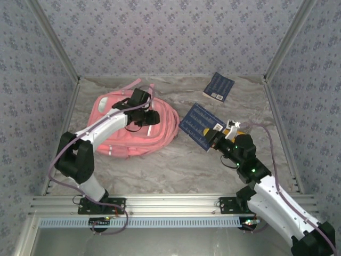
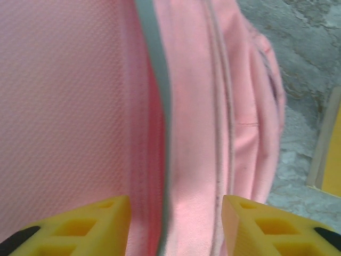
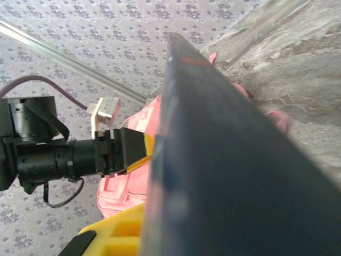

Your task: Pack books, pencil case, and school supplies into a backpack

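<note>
top: my right gripper (image 1: 217, 134) pinching the flat navy-blue dotted book (image 1: 197, 121) mid-frame, soft pink backpack (image 1: 168, 125) left of centre | left wrist: left gripper (image 2: 175, 207) spread astride its white trim (image 2: 159, 101); I'd grab and lift there | right wrist: book edge-on, feed it slim-side in

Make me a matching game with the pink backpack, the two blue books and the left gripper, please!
Things:
1. backpack
2. nearer navy book
3. farther navy book
4. left gripper

Matches:
A. lying flat on its own, far back on the right
B. pink
C. over the backpack, jaws apart
D. held in the right gripper

Pairs: 1-B, 2-D, 3-A, 4-C
</note>
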You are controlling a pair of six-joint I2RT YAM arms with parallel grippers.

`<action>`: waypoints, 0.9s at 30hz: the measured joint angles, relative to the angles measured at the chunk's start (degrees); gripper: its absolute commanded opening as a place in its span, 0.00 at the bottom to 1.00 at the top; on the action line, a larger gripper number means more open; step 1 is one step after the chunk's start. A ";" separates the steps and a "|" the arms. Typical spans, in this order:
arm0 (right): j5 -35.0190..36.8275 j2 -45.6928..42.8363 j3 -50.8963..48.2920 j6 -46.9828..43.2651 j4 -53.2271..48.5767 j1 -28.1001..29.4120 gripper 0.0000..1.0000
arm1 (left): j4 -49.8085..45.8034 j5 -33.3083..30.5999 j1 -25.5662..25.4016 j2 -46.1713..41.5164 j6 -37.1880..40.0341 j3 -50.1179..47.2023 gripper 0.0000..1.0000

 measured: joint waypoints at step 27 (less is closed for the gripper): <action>-3.61 -1.86 3.28 -3.10 -15.02 -7.19 0.00 | -15.87 1.38 -0.42 8.52 9.99 16.68 0.00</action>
